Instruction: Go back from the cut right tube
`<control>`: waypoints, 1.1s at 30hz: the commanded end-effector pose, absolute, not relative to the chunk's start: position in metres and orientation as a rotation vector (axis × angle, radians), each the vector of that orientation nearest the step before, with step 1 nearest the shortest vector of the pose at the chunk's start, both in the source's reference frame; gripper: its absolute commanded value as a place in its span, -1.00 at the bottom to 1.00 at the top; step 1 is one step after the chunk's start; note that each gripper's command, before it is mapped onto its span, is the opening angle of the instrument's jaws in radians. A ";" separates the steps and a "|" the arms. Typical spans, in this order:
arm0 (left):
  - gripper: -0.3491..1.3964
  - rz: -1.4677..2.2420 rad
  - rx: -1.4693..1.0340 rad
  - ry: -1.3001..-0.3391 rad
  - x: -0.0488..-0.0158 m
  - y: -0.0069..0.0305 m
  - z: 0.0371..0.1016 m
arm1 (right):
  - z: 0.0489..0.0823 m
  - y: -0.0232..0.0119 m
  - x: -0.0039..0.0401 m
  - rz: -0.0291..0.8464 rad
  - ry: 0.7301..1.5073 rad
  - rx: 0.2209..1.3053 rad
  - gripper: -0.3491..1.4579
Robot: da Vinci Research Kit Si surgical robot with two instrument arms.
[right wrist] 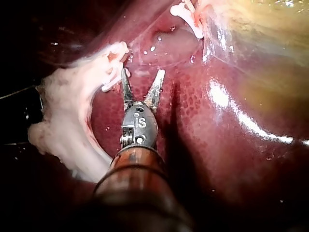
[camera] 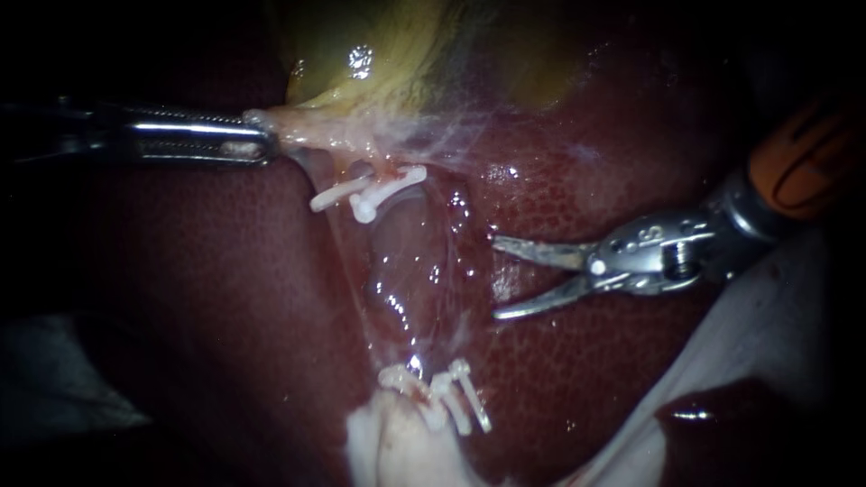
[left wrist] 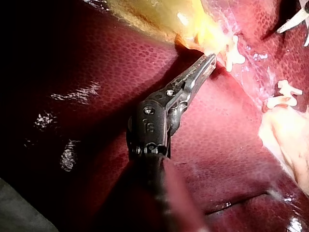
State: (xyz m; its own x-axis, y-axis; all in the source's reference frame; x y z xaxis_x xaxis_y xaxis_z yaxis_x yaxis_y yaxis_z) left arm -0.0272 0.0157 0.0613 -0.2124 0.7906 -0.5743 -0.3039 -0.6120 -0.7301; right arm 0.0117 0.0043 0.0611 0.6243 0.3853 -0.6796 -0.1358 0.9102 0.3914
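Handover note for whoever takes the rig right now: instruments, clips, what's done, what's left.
Left instrument: jaws shut on pale tissue at the gallbladder's lower edge.
Right instrument: jaws open, empty, over the liver.
Clips: upper clips just under the gallbladder, lower clips well below them.
Done: the right jaws are clear of both clip groups.
Left: probably draw the right instrument farther back.

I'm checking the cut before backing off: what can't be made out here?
- The cut itself: endoscope view, glossy film between upper clips and lower clips blurs it.
- Lower clips' number: they overlap in all views; glare whitens them in left wrist view.
- Gallbladder: endoscope's top edge cuts it off.
- Left instrument shaft: endoscope view, lost in darkness.
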 end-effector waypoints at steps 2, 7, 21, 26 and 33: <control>-1.00 1.901 -1.301 -0.614 -0.0272 0.0157 0.0614 | 0.0598 0.0049 0.0114 0.290 0.791 0.296 0.97; -1.00 1.903 -1.302 -0.609 -0.0275 0.0155 0.0619 | 0.0579 0.0056 0.0109 0.276 0.716 0.275 0.97; -1.00 1.934 -1.277 -0.618 -0.0322 0.0137 0.0682 | 0.0578 0.0056 0.0107 0.246 0.725 0.312 0.97; -1.00 1.939 -1.277 -0.623 -0.0329 0.0133 0.0687 | 0.0578 0.0056 0.0107 0.245 0.725 0.313 0.97; -1.00 1.937 -1.279 -0.637 -0.0319 0.0138 0.0676 | 0.0583 0.0055 0.0114 0.228 0.751 0.366 0.97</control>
